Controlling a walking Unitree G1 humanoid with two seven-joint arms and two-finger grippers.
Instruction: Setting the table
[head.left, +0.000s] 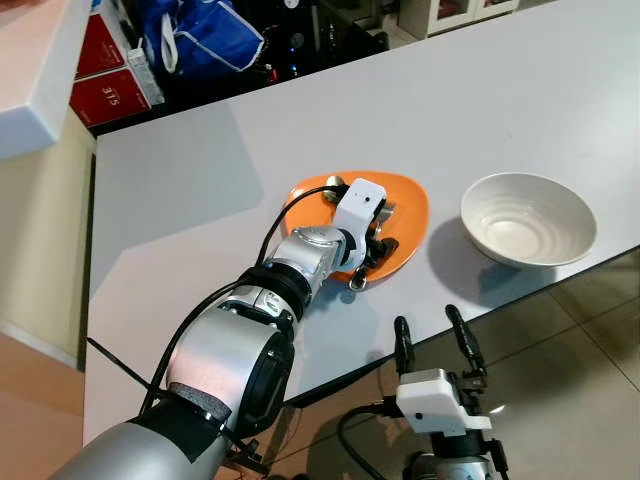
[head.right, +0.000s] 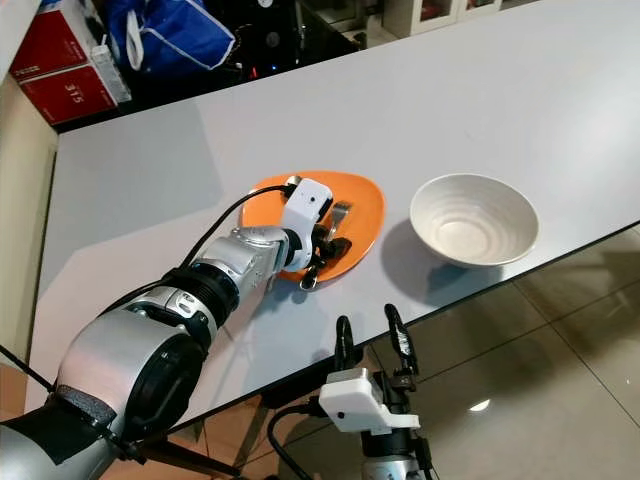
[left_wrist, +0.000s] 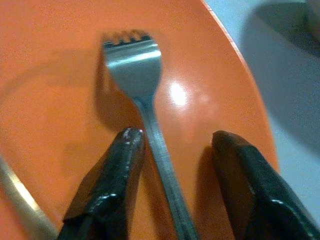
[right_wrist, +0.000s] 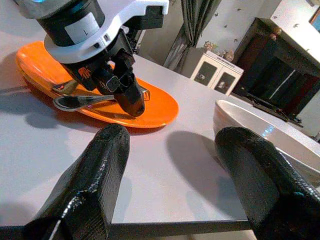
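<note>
From my head, my left gripper (head.left: 375, 240) hangs over the orange plate (head.left: 408, 195) on the grey table (head.left: 200, 180), the white bowl (head.left: 527, 218) just beside it. At my left wrist, my fingers (left_wrist: 117, 165) stand apart astride the fork (left_wrist: 142, 90) handle; I should sink level, then pinch. My right gripper (right_wrist: 175, 175) waits, parted, by the table edge.

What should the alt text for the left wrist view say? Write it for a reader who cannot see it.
A steel fork lies on an orange plate, its handle running between the left gripper's two open black fingers. Grey table shows past the plate's rim.
</note>
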